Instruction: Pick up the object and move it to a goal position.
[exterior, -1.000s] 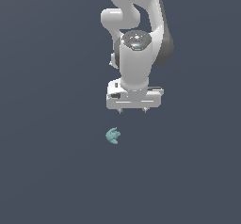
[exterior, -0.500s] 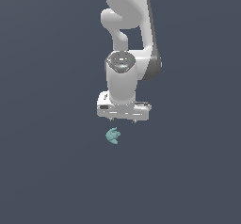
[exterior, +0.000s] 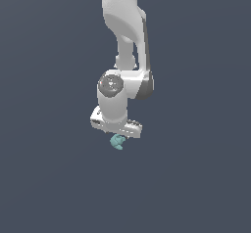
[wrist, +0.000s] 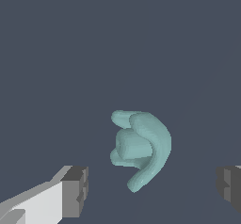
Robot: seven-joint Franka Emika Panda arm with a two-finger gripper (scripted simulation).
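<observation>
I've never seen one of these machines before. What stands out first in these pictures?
The big white robot arm catches the eye first, reaching down from the top of the exterior view against a plain dark grey ground. Right beneath its hand lies a tiny pale teal lump, curled and lobed. In the wrist view the lump sits between the two open grey fingertips, touching neither.

The hand covers the top of the lump (exterior: 117,142) in the exterior view, and the wrist view's edges crop both fingers (wrist: 74,191), one badly.
</observation>
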